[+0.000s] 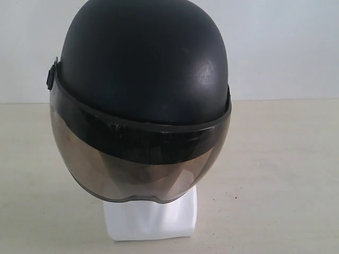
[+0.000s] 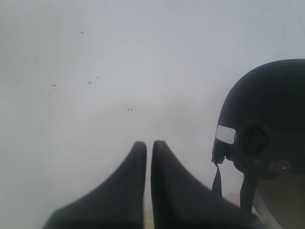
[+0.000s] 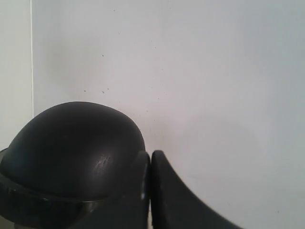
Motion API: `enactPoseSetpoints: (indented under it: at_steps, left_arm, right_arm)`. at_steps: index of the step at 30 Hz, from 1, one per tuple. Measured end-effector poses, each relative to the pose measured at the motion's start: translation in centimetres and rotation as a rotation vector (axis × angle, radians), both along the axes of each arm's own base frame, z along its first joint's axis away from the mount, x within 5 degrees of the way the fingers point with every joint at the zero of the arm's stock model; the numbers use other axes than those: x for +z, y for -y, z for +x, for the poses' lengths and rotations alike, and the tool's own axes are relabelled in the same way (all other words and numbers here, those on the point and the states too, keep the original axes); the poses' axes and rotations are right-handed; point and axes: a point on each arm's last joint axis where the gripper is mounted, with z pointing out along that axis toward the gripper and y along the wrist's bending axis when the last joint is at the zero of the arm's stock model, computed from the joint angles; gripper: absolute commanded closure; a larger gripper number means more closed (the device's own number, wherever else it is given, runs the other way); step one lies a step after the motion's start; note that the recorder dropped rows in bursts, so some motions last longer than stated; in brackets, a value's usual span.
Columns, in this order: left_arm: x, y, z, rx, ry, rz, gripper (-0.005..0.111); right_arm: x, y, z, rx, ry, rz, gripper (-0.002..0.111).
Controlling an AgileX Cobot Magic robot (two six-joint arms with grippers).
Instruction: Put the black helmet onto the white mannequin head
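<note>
Black helmet [image 1: 143, 63] is sitting squarely over the white mannequin head [image 1: 151, 219], covering all but its lowest part, while the 2 end effectors, left gripper [image 2: 148, 145] and right gripper [image 3: 150, 155], are hanging nearby, jaws pressed together and empty, best withdrawing outward without brushing the helmet.

1. The left pincer [image 2: 148, 143] has two matte black fingers [image 2: 174, 191]. Each is broad at the root and sweeps in a concave curve to a narrow, rounded tip.
2. Their surfaces are smooth and plain, and the inner edges are straight.
3. The right pincer [image 3: 150, 155] looks the same, with two black, horn-shaped fingers [image 3: 183, 200] that have blunt rounded tips and flat inner faces.
</note>
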Motion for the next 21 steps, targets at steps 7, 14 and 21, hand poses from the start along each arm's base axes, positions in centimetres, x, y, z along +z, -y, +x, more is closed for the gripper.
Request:
enactPoseSetpoints:
  at_steps: [7, 14, 21]
  left_arm:
    - [0.0, 0.0, 0.0, 0.0, 0.0, 0.0, 0.102]
    - [0.0, 0.0, 0.0, 0.0, 0.0, 0.0, 0.102]
    - [0.0, 0.0, 0.0, 0.0, 0.0, 0.0, 0.102]
  right_arm:
    - [0.0, -0.01, 0.0, 0.003, -0.002, 0.006, 0.108]
    - [0.0, -0.01, 0.0, 0.005, -0.004, 0.01, 0.108]
    - [-0.02, -0.01, 0.0, 0.005, -0.007, 0.012, 0.108]
